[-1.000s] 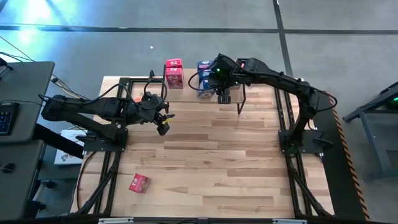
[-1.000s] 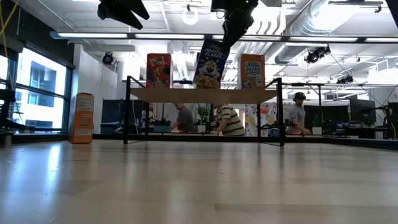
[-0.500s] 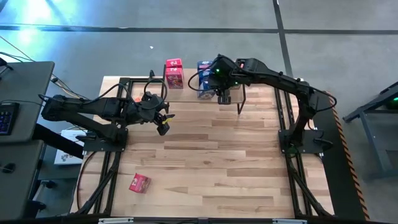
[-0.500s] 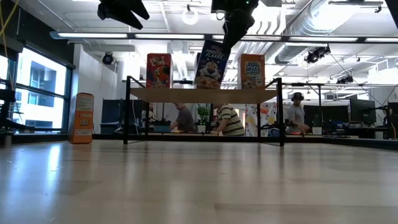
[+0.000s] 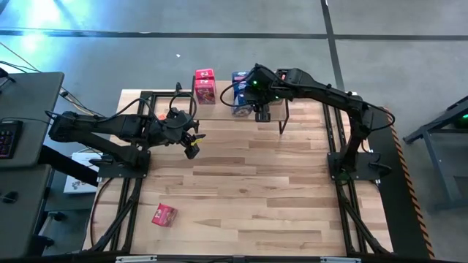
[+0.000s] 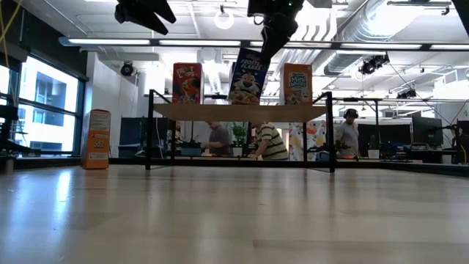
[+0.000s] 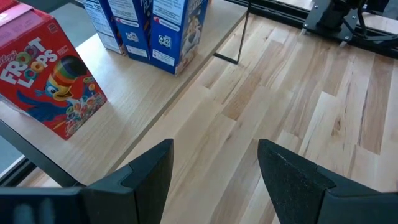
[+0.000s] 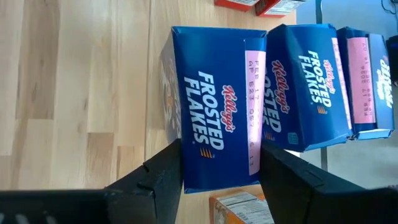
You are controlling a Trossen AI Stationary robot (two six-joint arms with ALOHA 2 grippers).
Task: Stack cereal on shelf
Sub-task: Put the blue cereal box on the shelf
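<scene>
Blue cereal boxes (image 5: pixel 241 91) stand on the shelf (image 6: pixel 220 111) at the table's far edge, with a pink-red box (image 5: pixel 205 86) to their left. My right gripper (image 8: pixel 221 180) reaches down over the nearest blue box (image 8: pixel 217 106) and is shut on it; that box stands slightly tilted on the plank (image 6: pixel 248 73). My left gripper (image 7: pixel 214 168) hovers open above the table, near the shelf's left part (image 5: pixel 191 146), touching nothing. My right gripper pinches the blue box at its top end (image 8: pixel 217 177) between its two fingers, one on each wide face. The fingers slant down from above and the table's right. The box's bottom rests on the shelf's plank, with the box leaning a little.
A pink-red box (image 5: pixel 164 215) lies on the table near its front left. An orange box (image 6: pixel 96 139) stands on the table left of the shelf. Another orange box (image 6: pixel 297 84) stands at the shelf's right. People sit in the room beyond. The table's middle is bare wood.
The blue box in my right gripper has rocked slightly on the shelf top, its bottom staying on the plank. Both arms have kept their places.
</scene>
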